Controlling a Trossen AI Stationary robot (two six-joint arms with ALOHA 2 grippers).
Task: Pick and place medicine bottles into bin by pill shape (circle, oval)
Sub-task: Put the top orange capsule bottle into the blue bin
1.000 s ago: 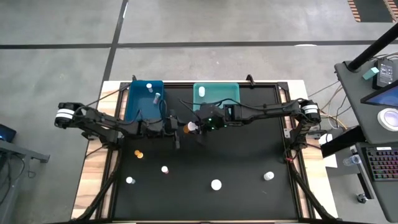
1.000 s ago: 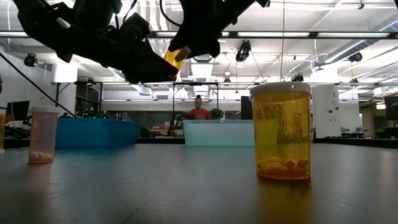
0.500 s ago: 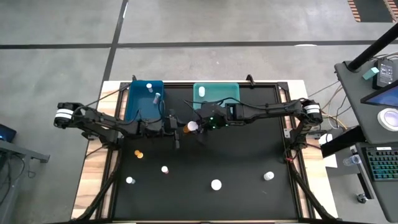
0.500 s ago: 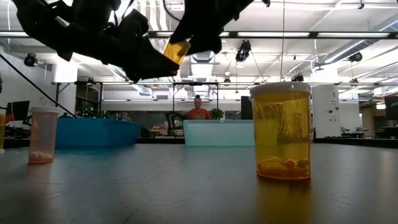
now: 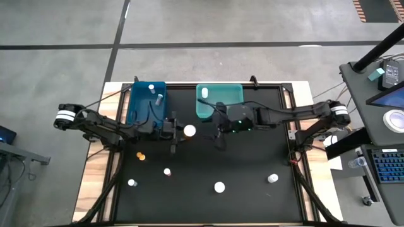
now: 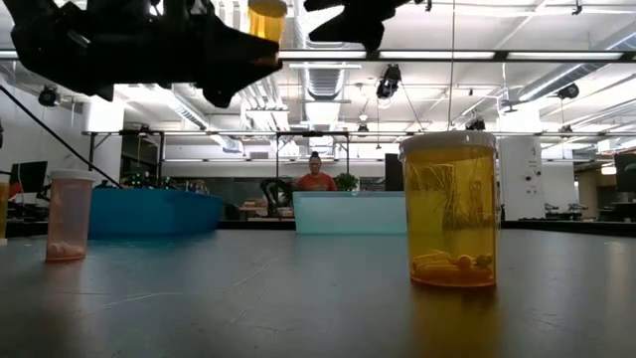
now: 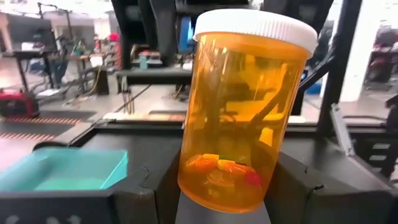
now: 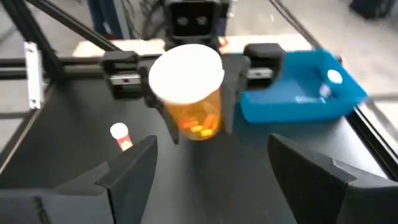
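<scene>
An amber medicine bottle (image 7: 242, 106) with a white cap (image 5: 189, 130) hangs above the table's middle, with oval pills in its bottom. My left gripper (image 5: 183, 131) is shut on it. My right gripper (image 8: 211, 168) stands open a short way toward the table's right (image 5: 218, 130), facing the bottle with nothing between its fingers. Several other bottles stand on the black table: (image 5: 141, 155), (image 5: 167, 171), (image 5: 131, 183), (image 5: 219, 186), (image 5: 273, 178). The nearest one to the low camera is amber (image 6: 449, 211). My left gripper pinches the bottle's amber body (image 7: 205, 180) between its two fingers (image 8: 168, 118), below the cap. The fingers come about level from the table's left, one on each side. The bottle stands upright with its cap up, lifted clear of the table.
A blue bin (image 5: 146, 104) with two bottles sits at the far left. A teal bin (image 5: 221, 101) holding one white bottle (image 5: 204, 93) sits at the far middle, just beyond my right gripper. A person (image 6: 317, 174) sits in the room behind the table.
My right gripper has let go of the bottle and drawn back toward the table's right edge, rising a little. My left gripper has tipped up toward level, keeping the bottle. The bottle was tilted between both grippers. It now stands upright and higher.
</scene>
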